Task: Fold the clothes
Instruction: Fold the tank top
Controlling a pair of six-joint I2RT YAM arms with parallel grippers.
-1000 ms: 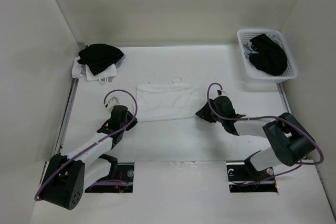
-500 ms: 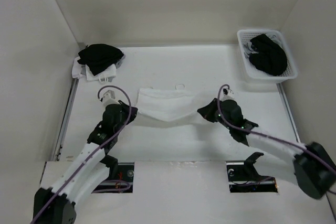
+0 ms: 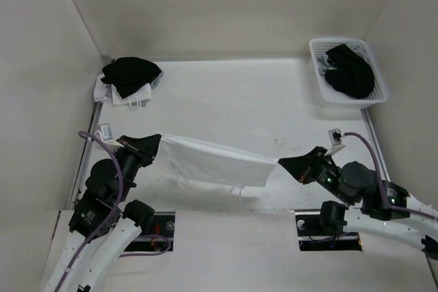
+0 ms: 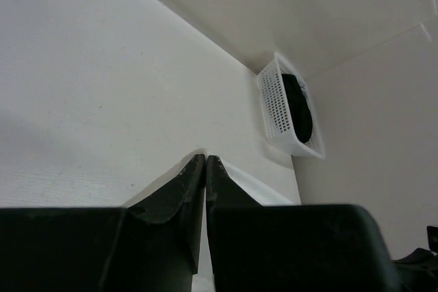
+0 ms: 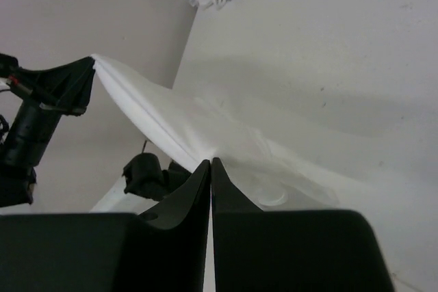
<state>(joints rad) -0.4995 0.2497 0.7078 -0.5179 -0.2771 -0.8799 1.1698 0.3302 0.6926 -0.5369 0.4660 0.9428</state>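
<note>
The white top (image 3: 212,163) hangs stretched in the air near the front. The left gripper (image 3: 156,143) is clamped on its left corner, and the right gripper (image 3: 282,163) is clamped on its right corner.

Robot lab, judging by the white-walled table (image 3: 260,94)

The left arm (image 3: 101,186) and right arm (image 3: 359,181) share white links, black joints, purple cables (image 3: 96,137), black end effectors (image 3: 156,143) (image 3: 282,163).
</note>
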